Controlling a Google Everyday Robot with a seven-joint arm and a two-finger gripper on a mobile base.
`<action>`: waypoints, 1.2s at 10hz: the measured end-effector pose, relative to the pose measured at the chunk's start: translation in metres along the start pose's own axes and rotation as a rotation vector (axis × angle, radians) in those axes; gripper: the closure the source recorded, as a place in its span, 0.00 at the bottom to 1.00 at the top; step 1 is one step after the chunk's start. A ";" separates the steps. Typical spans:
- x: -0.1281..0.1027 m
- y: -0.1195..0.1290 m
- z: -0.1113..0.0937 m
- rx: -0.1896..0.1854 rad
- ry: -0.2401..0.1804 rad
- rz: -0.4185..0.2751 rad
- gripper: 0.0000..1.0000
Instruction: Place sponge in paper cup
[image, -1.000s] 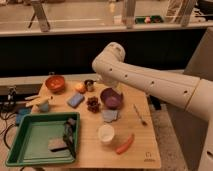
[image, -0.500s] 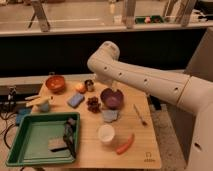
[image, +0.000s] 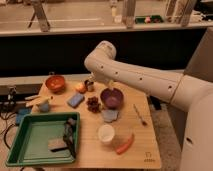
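Well above the far part of the wooden table (image: 145, 150), at the end of the white arm (image: 135, 80): gripper (image: 92, 80), largely hidden under the arm's bend; apart or together, impossible to tell. Directly beneath the gripper: small dark metal cup (image: 90, 86), contact unclear. Just beside the gripper, toward the left of the view: orange round fruit (image: 80, 88), close against the metal cup. Near the gripper, a little nearer the camera and slightly left in the view: sponge (image: 75, 100), blue block lying flat on the table, not held, apart from the cup. Well apart from the gripper, much nearer the camera and slightly right in the view: paper cup (image: 105, 133), white, upright, mouth up. Near the gripper, to the right in the view: purple bowl (image: 111, 97). Nearer the camera than the gripper, between sponge and purple bowl: dark knobbly cluster (image: 93, 104). Between purple bowl and paper cup: flat grey-blue square piece (image: 110, 115). Left of the gripper in the view, at the table's far corner: orange bowl (image: 55, 82). Just beside the paper cup, far from the gripper: orange carrot-like piece (image: 124, 145). Well apart from the gripper, at the near left: green tray (image: 15, 150), holding a tan-brown block (image: 56, 144).
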 end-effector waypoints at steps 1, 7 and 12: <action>-0.002 -0.006 0.002 0.005 -0.001 -0.013 0.20; 0.002 -0.024 0.012 0.031 -0.006 -0.077 0.20; -0.003 -0.034 0.058 0.008 -0.059 -0.017 0.20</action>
